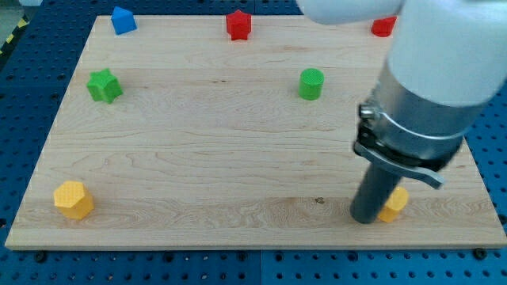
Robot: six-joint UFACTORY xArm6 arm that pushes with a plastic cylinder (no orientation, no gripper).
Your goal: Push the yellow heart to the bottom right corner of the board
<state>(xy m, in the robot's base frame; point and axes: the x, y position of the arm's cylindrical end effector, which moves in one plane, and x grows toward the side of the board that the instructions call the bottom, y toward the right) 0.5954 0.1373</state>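
1. My tip [369, 219] rests on the wooden board [206, 174] near the view's bottom right, touching the left side of the yellow heart [394, 205]
2. The yellow heart lies close to the board's bottom edge, short of the bottom right corner; the rod covers much of it, so which way it points and how its long axis runs cannot be told
3. There is no claw on this arm, only the rod, so nothing is gripped; the tip merely stands against the heart
4. A yellow hexagonal block [73, 199] sits near the bottom left corner, well apart
5. A green star [104, 85] lies at the left, a green cylinder [311, 83] nearer the middle
6. Along the top edge stand a blue block [122, 20], a red star [238, 24], and a red block [383, 27] partly hidden by the arm
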